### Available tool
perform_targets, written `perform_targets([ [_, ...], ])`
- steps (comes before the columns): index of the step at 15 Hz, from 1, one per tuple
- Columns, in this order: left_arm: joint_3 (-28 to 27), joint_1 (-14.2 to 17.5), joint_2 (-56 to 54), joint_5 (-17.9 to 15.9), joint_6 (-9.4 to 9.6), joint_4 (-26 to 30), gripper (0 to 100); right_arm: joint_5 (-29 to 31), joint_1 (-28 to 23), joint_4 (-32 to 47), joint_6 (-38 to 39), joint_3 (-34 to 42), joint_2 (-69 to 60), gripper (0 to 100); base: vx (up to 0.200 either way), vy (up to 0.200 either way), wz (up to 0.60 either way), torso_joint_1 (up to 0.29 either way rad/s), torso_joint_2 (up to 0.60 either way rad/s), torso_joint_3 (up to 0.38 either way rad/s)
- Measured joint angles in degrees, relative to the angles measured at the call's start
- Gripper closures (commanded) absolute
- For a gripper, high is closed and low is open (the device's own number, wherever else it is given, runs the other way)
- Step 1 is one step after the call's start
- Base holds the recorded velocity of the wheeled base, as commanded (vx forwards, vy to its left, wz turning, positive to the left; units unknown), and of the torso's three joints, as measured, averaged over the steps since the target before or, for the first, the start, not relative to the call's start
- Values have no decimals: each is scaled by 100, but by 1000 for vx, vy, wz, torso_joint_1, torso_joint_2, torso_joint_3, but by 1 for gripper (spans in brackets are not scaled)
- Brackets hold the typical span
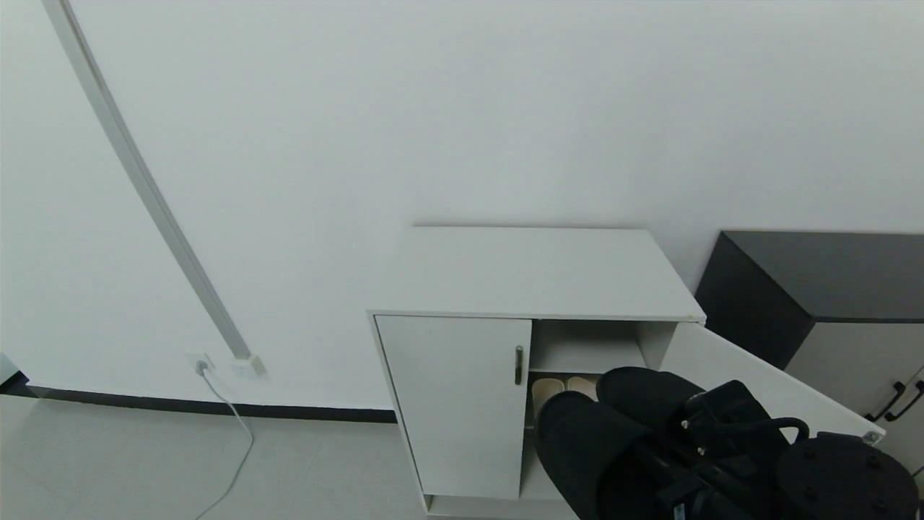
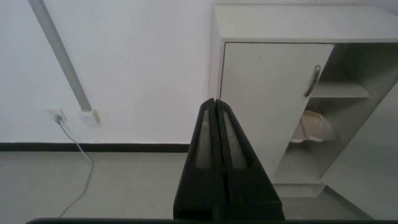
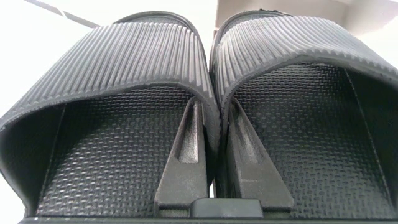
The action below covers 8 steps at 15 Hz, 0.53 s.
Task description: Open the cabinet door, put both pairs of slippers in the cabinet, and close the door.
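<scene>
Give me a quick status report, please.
Left gripper shut, empty. Right gripper shut on black slippers, before open cabinet. Beige slippers inside. Nothing in the way.

White wall (image 1: 462, 108) across the upper frame. Grey cable trunking (image 1: 144, 188) runs slantwise from upper left down to a small white box (image 1: 247, 367), lower left. Wall socket (image 1: 200, 362) just beside the box, plug in. Grey cable (image 1: 238, 433) hangs from the plug and trails onto the pale floor (image 1: 108, 462). Black skirting (image 1: 216, 408) along the wall foot. Right edge: dark-topped unit (image 1: 816, 289), pale front, two black handles (image 1: 899, 401).
</scene>
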<state>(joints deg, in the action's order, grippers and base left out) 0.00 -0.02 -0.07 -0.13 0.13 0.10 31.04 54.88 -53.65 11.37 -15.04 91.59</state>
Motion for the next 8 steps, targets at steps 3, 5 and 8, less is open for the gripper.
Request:
perform_targets([
  [3, 0, 2, 0, 11, -2, 0, 100, -11, 5, -11, 9, -11, 17, 100, 0, -67, 0, 2, -1, 1],
  [5, 0, 2, 0, 11, -4, 1, 100, -11, 0, -5, 20, -9, 50, 100, 0, 0, 0, 0, 0, 0],
  [8, 0, 2, 0, 13, -4, 1, 100, -28, 38, -32, 37, -26, 74, 100, 0, 0, 0, 0, 0, 0],
])
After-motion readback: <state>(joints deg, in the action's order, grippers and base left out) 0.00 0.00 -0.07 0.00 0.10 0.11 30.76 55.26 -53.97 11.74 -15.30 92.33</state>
